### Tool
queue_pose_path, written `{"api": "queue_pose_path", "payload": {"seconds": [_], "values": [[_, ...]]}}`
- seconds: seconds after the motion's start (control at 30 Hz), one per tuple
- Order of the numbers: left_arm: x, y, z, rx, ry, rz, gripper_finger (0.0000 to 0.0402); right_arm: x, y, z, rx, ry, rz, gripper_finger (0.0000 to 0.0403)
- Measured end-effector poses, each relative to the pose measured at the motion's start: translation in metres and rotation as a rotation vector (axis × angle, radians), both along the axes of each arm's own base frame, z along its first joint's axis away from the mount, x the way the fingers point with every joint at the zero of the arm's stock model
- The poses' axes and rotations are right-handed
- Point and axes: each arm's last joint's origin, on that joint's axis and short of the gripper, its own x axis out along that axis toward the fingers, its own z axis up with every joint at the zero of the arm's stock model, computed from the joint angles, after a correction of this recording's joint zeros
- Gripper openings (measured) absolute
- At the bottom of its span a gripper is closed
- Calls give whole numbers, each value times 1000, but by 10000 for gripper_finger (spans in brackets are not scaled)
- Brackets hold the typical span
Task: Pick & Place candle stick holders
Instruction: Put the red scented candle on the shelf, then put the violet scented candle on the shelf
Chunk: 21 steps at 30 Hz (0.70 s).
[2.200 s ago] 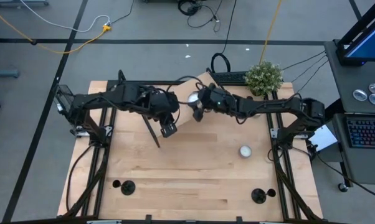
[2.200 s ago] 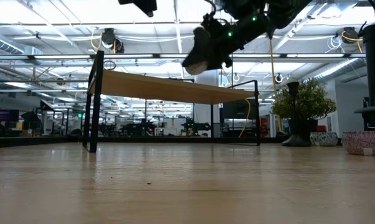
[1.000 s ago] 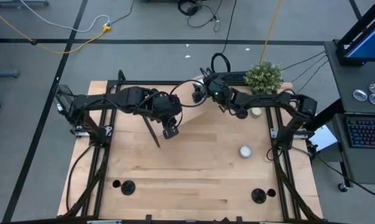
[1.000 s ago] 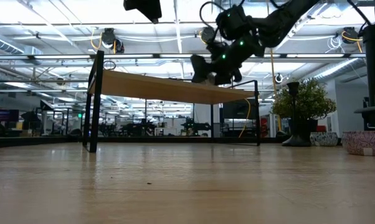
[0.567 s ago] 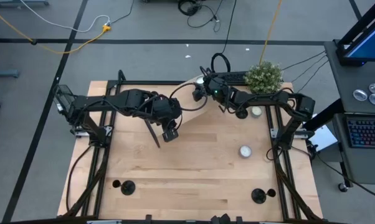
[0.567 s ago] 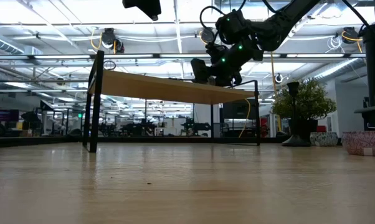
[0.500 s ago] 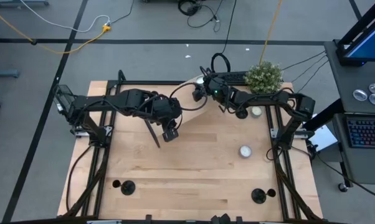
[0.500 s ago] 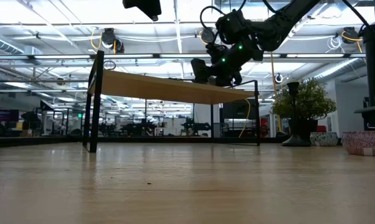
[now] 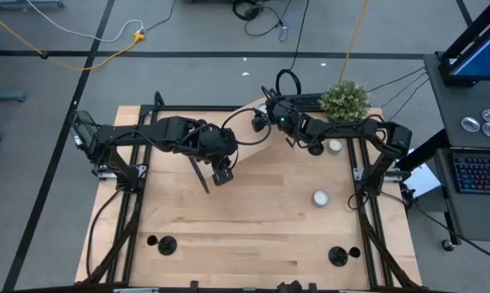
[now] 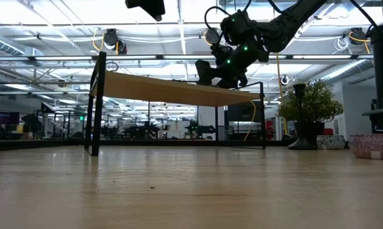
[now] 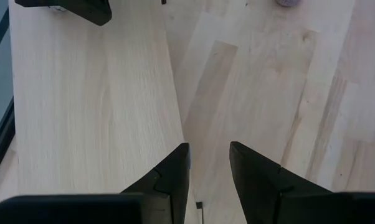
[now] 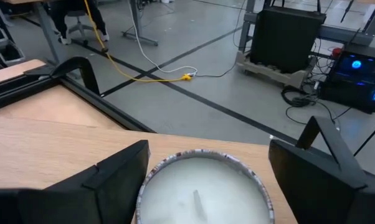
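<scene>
My right gripper (image 9: pixel 261 110) is over the far corner of a small raised wooden shelf (image 9: pixel 247 140), open around a silvery-white tealight candle (image 12: pixel 203 186). My left gripper (image 9: pixel 220 175) is open and empty above the table, beside the shelf's edge (image 11: pixel 113 93). Two black candle stick holders stand on their disc bases near the table's near edge, one at the left (image 9: pixel 165 242) and one at the right (image 9: pixel 336 255). Neither gripper is near them. My right gripper has the tealight's round rim (image 12: pixel 151 177) between its two fingers, one on each side, and comes at it nearly level from the table's right side. The candle sits upright, wick up, over the shelf top. I cannot tell whether its bottom rests on the wood.
Two more tealights lie on the table at the right (image 9: pixel 320 197) (image 9: pixel 334 146). A small green plant (image 9: pixel 344 99) stands at the far right corner. The shelf stands on thin black legs (image 10: pixel 95 105). Bare wood lies in the table's middle and near part.
My right gripper has moved a little toward the table's far edge over the shelf, now open around the tealight. It has kept still for the last half second.
</scene>
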Motion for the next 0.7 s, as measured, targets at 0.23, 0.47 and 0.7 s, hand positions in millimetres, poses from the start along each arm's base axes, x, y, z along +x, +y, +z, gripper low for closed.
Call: {"api": "queue_pose_path", "payload": {"seconds": [0.23,0.47,0.7], "values": [[0,0,0,6,0,3,122,-3,1,10,-55,4,12,326],[0,0,0,3,-1,7,122,-14,9,41,-158,0,17,326],[0,-9,0,2,-2,-19,122,-33,55,87,-203,-43,132,326]]}}
